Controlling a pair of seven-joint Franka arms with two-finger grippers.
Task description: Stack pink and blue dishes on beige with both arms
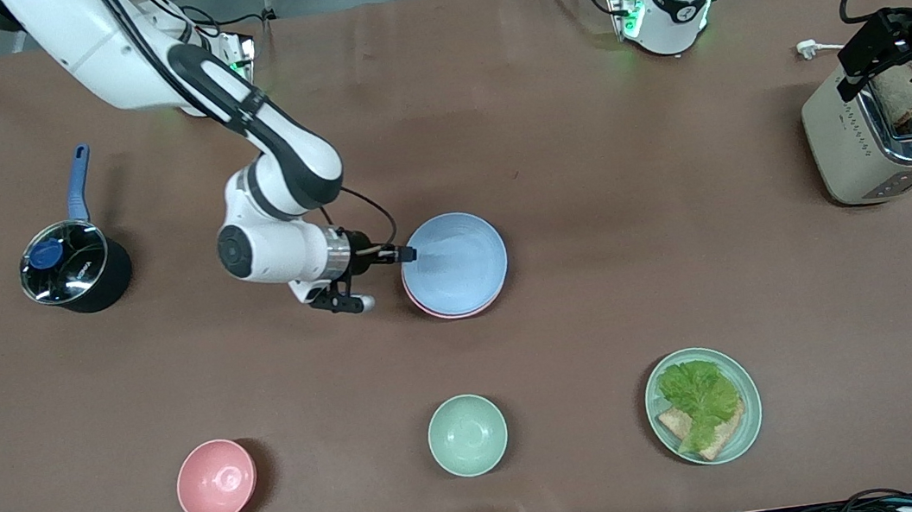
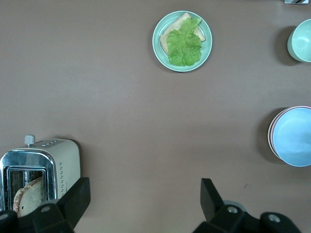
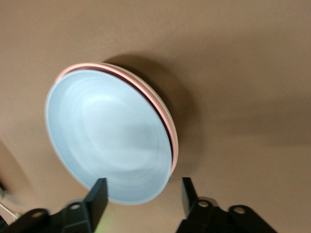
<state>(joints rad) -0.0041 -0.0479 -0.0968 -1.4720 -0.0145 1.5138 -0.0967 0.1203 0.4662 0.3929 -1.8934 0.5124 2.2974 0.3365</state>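
Blue plate (image 1: 457, 261) sits atop pink plate (image 1: 452, 312) mid-table, pink rim showing at its edge; beige edge peeks under in right wrist view. Right gripper (image 1: 405, 254) at blue rim, fingers apart. Left gripper (image 2: 146, 201) wide, over toaster (image 1: 885, 138). Bare tabletop (image 1: 630, 182) around stack.

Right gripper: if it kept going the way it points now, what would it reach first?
The right gripper points at the stack's rim, so it would probably meet the blue plate first, lying on the pink plate. Its fingers look open around that edge.
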